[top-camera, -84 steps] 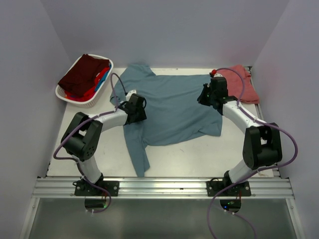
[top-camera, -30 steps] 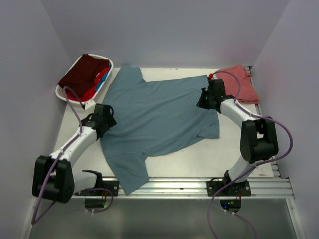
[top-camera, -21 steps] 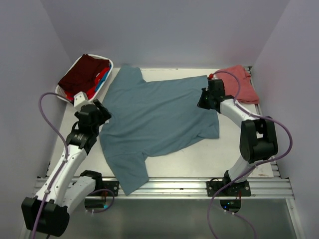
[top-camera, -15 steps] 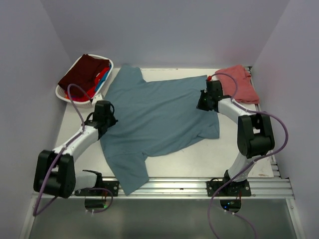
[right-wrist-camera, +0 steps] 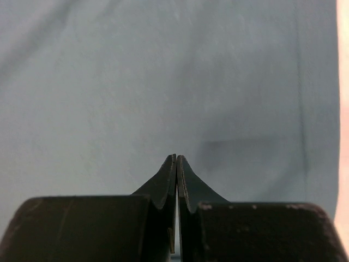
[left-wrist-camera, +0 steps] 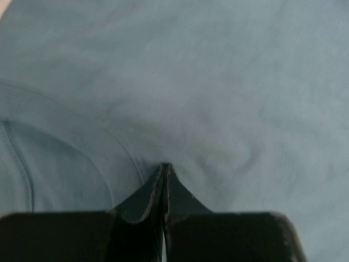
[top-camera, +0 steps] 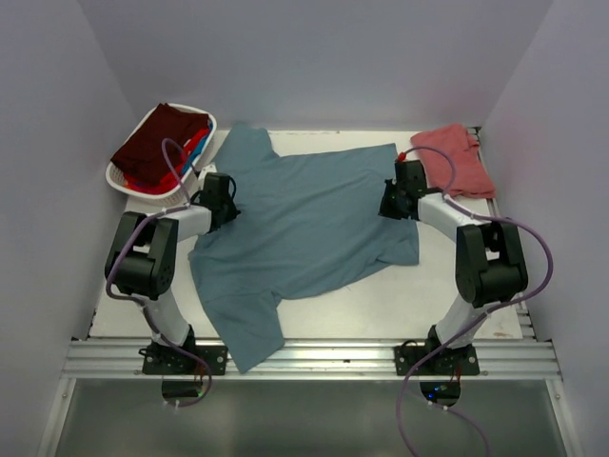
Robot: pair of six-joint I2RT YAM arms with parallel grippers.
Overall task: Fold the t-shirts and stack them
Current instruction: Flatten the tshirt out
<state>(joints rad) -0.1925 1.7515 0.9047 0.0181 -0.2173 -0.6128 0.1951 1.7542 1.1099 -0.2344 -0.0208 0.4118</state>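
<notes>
left gripper [left-wrist-camera: 164, 173] is clamped right down at the left edge of the teal shirt [top-camera: 304, 224], just below its far sleeve. the cloth puckers into the tips, so i read that as a pinch of fabric. right gripper [right-wrist-camera: 176, 164] is closed tight too, at the shirt's right edge near the far corner. its tips sit on the cloth, but whether a fold is caught between them i can't tell.

the shirt lies spread over the table [top-camera: 381, 300], with the basket [top-camera: 136, 187] of shirts just off its left sleeve and the salmon shirt [top-camera: 455, 157] just past its right corner.

the step looks like a two-handed lift or fold. to do it well, raise both sides together and keep the tension even. confirm the right side really has cloth before pulling, or the shirt will skew. stay low, so the near flap doesn't drag.

hard to make out: both wrist views are mostly teal, with just the collar in the left one and the hem in the right as landmarks. from above, the arms cover the grip points. the near flap reaches the rail [top-camera: 314, 357], and how much hangs over it i can't say.
</notes>
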